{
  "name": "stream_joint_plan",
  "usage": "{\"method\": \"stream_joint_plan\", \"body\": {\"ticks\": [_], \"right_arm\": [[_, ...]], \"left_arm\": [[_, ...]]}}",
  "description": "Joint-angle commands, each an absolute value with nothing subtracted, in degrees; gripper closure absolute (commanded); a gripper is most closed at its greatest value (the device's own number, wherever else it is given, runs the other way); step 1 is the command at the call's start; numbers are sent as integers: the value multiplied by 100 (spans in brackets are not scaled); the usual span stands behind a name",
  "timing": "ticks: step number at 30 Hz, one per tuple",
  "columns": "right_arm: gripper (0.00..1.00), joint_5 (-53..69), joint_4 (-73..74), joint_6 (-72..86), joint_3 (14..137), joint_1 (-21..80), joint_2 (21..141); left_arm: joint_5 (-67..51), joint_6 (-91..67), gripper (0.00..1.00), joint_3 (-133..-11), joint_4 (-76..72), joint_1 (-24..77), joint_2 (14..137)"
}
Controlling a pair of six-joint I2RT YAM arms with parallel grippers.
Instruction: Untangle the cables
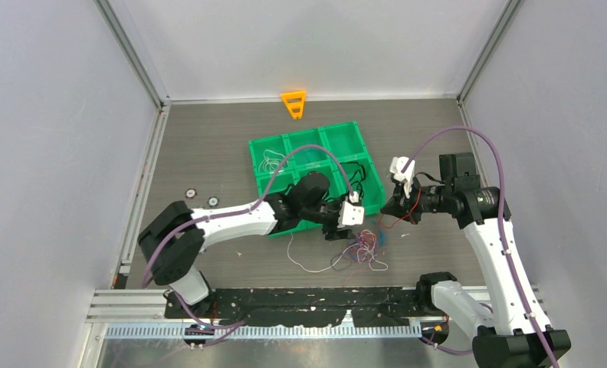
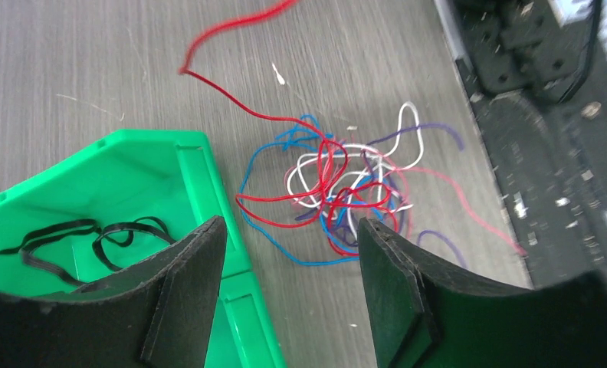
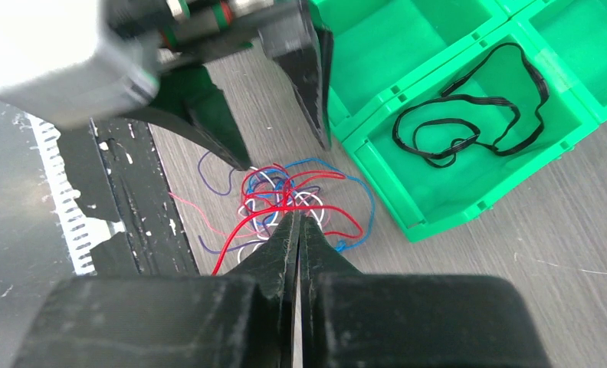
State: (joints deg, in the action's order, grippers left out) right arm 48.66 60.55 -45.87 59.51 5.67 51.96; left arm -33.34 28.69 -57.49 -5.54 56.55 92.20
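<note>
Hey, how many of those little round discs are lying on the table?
2. Both discs lie on the table, left of the green tray: one farther left, the other just right of it. More may be hidden.

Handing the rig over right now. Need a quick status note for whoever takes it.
Left hand: open, above the tangle, holding nothing.
Right hand: shut on a red wire that runs back into the tangle.
The tangle lies on the table beside a corner of the green tray.
Done: a black cable sits alone in one tray compartment, a white one in another.
Left: red, blue, white and purple wires are knotted together.
</note>
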Motion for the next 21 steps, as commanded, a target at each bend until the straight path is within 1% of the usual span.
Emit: {"method": "stream_joint_plan", "body": {"ticks": [1, 7, 12, 14, 15, 18, 21], "right_arm": [[95, 5024, 6092, -4391, 6091, 591, 5102], [95, 5032, 6151, -4365, 6148, 584, 5142], [95, 4954, 6211, -4370, 6211, 589, 5159], [95, 4924, 6209, -4375, 6209, 588, 5165], [94, 4907, 6210, -4376, 6207, 591, 5183], [95, 4820, 6205, -4389, 6167, 590, 5245], [95, 4662, 6194, -4450, 6096, 574, 5310]], "left_arm": [[-3358, 4225, 34, -5926, -1306, 5711, 9563], [-2882, 4978, 32, -6249, -1449, 5824, 10219], [-2780, 5689, 31, -6355, -1225, 5945, 10511], [-2654, 5942, 33, -6307, -1274, 5998, 10575], [-2606, 5999, 38, -6282, -1329, 6002, 10566], [-2463, 5938, 65, -6212, -1416, 6010, 10377], [-2403, 5993, 86, -6076, -1189, 5987, 9953]]}}
